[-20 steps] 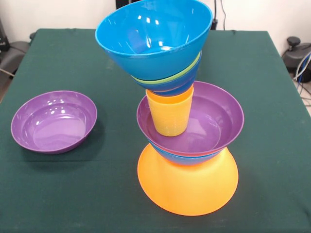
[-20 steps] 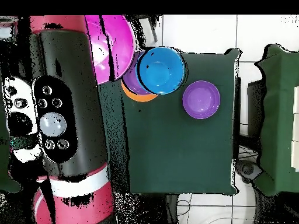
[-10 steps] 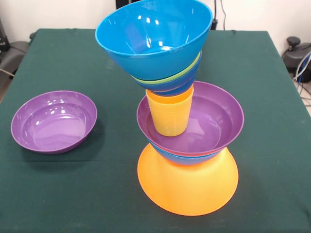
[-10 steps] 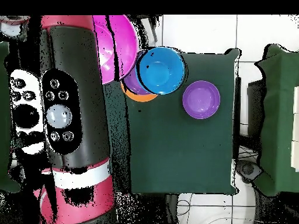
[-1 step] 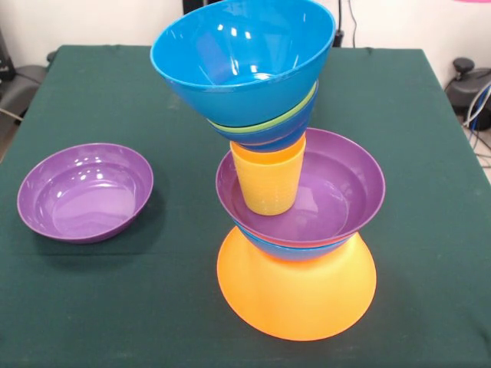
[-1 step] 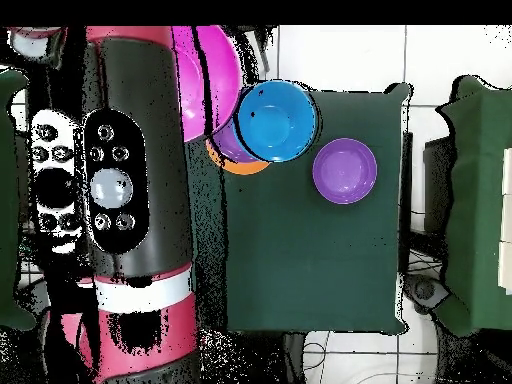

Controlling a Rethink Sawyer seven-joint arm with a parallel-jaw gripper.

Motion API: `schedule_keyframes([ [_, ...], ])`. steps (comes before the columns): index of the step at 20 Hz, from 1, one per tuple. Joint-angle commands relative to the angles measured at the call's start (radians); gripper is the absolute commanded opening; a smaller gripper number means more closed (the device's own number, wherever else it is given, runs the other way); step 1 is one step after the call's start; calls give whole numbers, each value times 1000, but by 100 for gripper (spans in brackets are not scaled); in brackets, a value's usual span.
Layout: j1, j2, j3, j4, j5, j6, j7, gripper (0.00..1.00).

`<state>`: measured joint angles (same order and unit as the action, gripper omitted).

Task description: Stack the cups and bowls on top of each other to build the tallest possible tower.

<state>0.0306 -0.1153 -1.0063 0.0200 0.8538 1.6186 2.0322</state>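
The leaning tower (image 5: 288,192) stands beside a loose, apparently empty purple bowl (image 5: 84,192).

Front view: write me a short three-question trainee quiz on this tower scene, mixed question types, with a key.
1. True or false: the yellow cup stands inside a purple bowl of the tower.
2. What forms the tower's base? A) pink bowl B) upside-down yellow-orange bowl C) orange cup
3. Fill in: the loose purple bowl on the table sits rim ____.

Key: 1 true; 2 B; 3 up.
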Motion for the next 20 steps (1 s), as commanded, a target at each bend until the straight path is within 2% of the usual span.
schedule_keyframes([
  [1,-39,15,-80,-25,75,-57,-346,0],
  [12,-68,37,-211,-35,216,-87,-375,0],
  [20,-102,48,-354,-40,369,-77,-424,0],
])
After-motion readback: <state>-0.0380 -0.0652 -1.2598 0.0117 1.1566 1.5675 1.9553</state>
